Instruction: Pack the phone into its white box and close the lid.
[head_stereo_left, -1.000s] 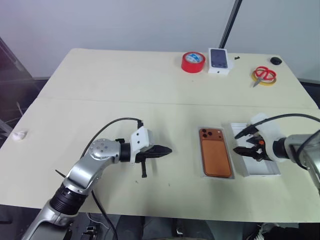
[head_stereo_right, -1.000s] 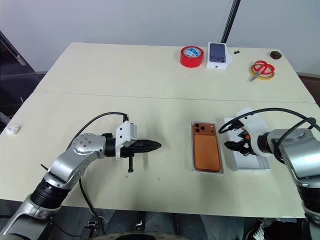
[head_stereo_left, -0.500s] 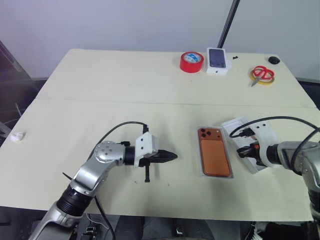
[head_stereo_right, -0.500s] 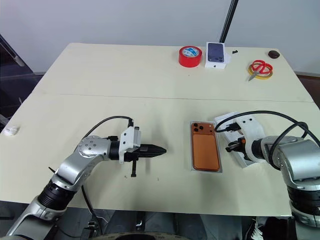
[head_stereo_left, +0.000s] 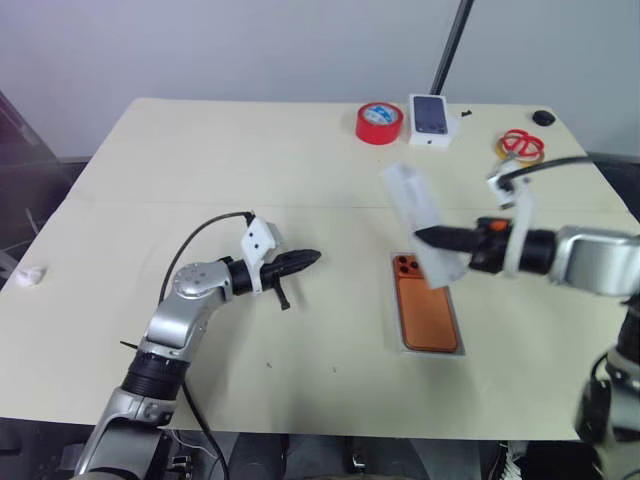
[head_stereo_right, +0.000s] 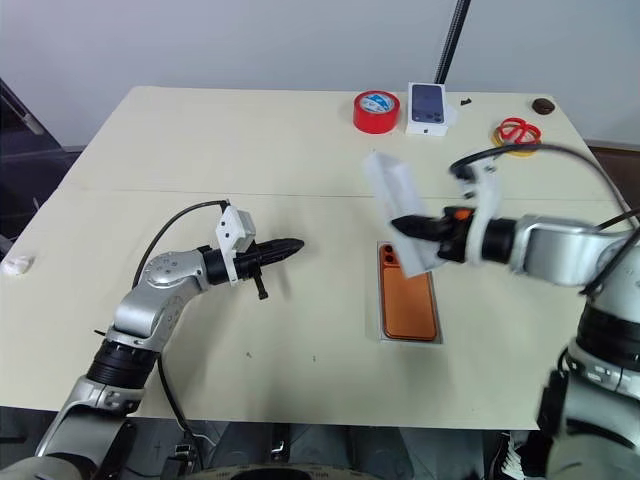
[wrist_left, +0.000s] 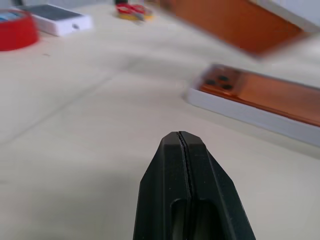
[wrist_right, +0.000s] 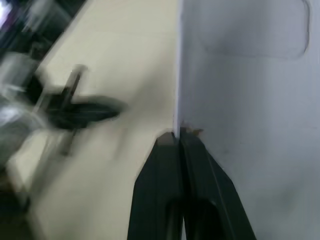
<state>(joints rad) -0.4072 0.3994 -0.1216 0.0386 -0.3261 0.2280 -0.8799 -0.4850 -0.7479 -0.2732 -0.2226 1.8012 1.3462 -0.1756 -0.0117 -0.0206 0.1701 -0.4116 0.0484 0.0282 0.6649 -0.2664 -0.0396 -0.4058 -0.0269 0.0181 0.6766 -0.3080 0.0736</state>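
The right hand (head_stereo_right: 408, 229) is clamped on the edge of the lid (head_stereo_right: 398, 203), holding it tilted in the air above the camera end of the phone (head_stereo_right: 407, 305). The lid's pale inside faces that hand's wrist camera. The phone lies flat in the white box (head_stereo_left: 428, 349), its lenses at the far end, directly below the lid. The left hand (head_stereo_left: 308, 258) hovers over the worktop (head_stereo_left: 200, 170) well to the left of the phone, fingers pressed together on nothing, pointing toward it. Far beyond the phone, at the worktop's back edge, sit a red tape roll (head_stereo_left: 380, 122), a small box (head_stereo_left: 431, 119) and scissors (head_stereo_left: 522, 146).
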